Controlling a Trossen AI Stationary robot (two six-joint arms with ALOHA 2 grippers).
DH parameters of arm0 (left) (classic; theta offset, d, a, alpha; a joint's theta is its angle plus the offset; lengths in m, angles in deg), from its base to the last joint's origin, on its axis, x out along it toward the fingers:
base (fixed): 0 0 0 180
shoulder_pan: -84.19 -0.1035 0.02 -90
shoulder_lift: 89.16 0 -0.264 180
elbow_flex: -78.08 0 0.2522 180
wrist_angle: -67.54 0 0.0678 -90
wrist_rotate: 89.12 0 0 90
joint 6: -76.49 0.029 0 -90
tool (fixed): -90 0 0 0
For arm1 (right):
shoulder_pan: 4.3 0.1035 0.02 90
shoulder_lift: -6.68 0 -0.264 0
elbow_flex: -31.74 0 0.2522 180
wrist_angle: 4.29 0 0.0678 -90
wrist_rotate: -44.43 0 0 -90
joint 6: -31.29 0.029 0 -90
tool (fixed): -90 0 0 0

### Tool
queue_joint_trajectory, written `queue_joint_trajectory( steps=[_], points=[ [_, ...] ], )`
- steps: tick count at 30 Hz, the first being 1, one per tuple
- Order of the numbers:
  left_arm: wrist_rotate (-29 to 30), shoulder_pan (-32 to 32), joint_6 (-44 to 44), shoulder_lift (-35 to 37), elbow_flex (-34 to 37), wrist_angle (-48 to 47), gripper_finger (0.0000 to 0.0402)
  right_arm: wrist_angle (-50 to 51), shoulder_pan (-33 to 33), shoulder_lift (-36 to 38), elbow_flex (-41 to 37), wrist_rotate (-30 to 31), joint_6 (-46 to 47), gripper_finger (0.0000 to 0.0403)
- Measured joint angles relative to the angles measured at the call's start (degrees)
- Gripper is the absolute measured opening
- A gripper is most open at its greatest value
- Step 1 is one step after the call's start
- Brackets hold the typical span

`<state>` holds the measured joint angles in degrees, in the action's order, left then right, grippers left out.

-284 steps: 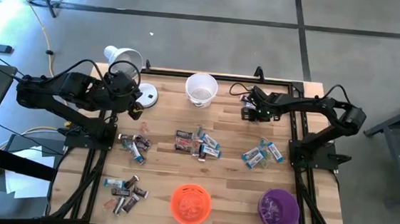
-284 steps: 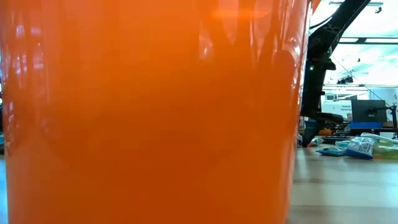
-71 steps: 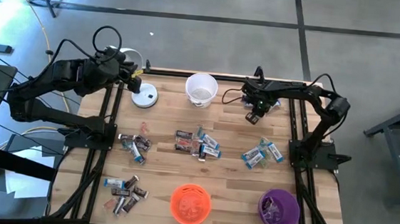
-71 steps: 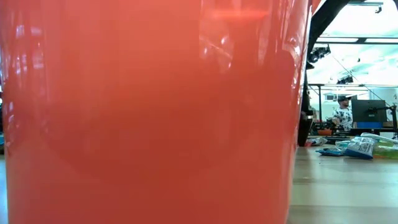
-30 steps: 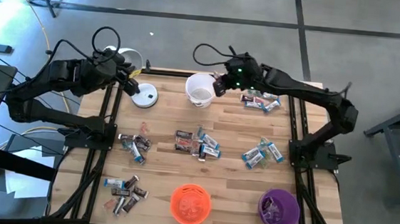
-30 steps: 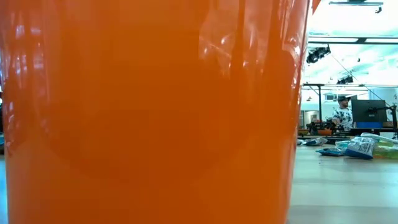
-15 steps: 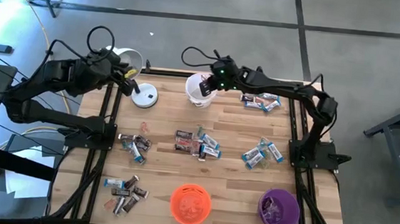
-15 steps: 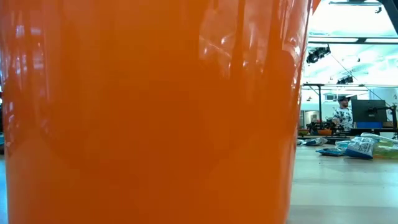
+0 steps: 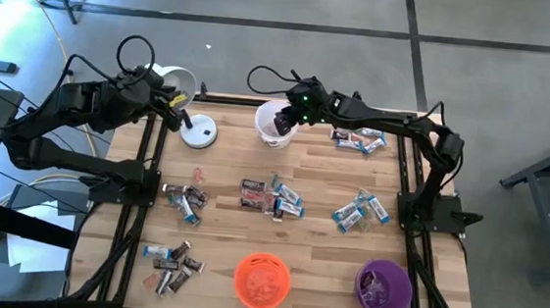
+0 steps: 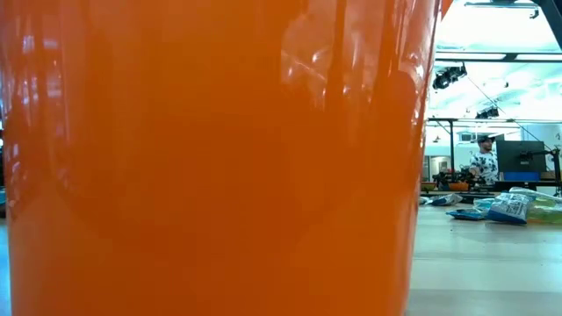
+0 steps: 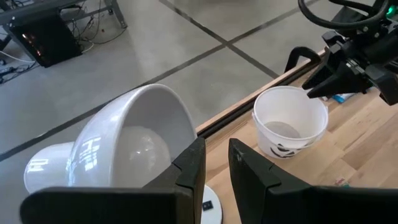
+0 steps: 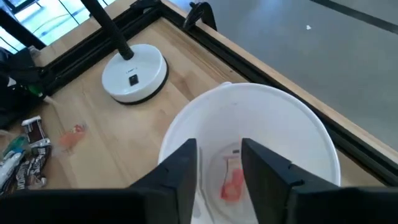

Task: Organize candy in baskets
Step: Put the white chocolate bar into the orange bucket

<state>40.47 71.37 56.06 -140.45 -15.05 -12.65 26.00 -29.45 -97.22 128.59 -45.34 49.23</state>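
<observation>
Where lamp (image 9: 185, 117) flanks white basket (image 9: 275, 125), candy (image 9: 274, 196) nearby

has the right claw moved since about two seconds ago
Yes. The right claw has swung leftward in the high view, from beside the candy near the table's far edge to over the white basket.

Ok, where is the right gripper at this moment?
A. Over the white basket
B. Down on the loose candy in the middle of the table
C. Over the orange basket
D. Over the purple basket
A. In the high view the right gripper hangs over the white basket, and the right wrist view looks straight down into that basket, where a red-pink candy lies between the open fingers.
</observation>
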Motion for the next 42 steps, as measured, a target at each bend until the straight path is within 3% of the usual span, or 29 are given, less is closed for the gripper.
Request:
queue_joint_trajectory(
  steps=[3, 12, 16, 23, 32, 37, 42],
  points=[
    [-0.1, 0.0, 0.0, 0.0, 0.0, 0.0, 0.0055, 4.4, -0.2, 0.2, 0.7, -0.3, -0.1, 0.0134],
    [-2.1, 0.0, 0.0, 0.0, 0.0, -0.2, 0.0055, 52.4, -1.2, 0.6, 14.2, 4.3, -6.0, 0.0135],
    [-2.1, 0.0, 0.1, 0.0, 0.0, -0.2, 0.0055, 62.7, -1.1, 0.6, 13.9, 8.3, -6.5, 0.0135],
    [-2.1, 0.0, 0.1, 0.0, 0.0, -0.2, 0.0055, 59.5, -1.2, 0.5, 3.7, 10.2, -9.2, 0.0135],
    [-1.7, 0.0, 0.1, 0.0, 0.0, -0.2, 0.0055, 45.4, -5.4, 0.5, -11.3, 10.7, -1.5, 0.0135],
    [-1.4, 0.0, 0.0, 0.0, 0.0, -0.2, 0.0055, 39.5, -7.2, 0.5, -14.3, 10.9, -0.5, 0.0135],
    [-1.4, 0.0, -0.5, 0.0, 0.0, -0.1, 0.0055, 38.3, -7.2, 0.5, -14.5, 13.4, -9.4, 0.0135]
  ],
)
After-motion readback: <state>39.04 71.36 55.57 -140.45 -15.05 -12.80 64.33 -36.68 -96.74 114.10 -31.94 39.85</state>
